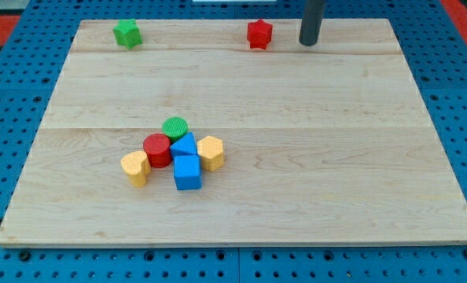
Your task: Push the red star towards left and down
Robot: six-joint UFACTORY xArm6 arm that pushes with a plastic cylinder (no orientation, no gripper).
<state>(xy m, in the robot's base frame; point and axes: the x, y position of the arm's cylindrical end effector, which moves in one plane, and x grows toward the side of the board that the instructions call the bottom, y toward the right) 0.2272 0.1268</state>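
The red star (259, 34) lies near the view's top edge of the wooden board (296, 157), a little right of centre. My tip (309, 42) stands to the right of the red star, a short gap away, not touching it. The rod comes down from the view's top.
A green star (126, 33) lies at the view's top left. A cluster sits lower left of centre: a green cylinder (174, 127), a red cylinder (157, 149), a blue triangular block (184, 145), a blue cube (187, 172), a yellow heart-like block (135, 167) and a yellow hexagon-like block (210, 152).
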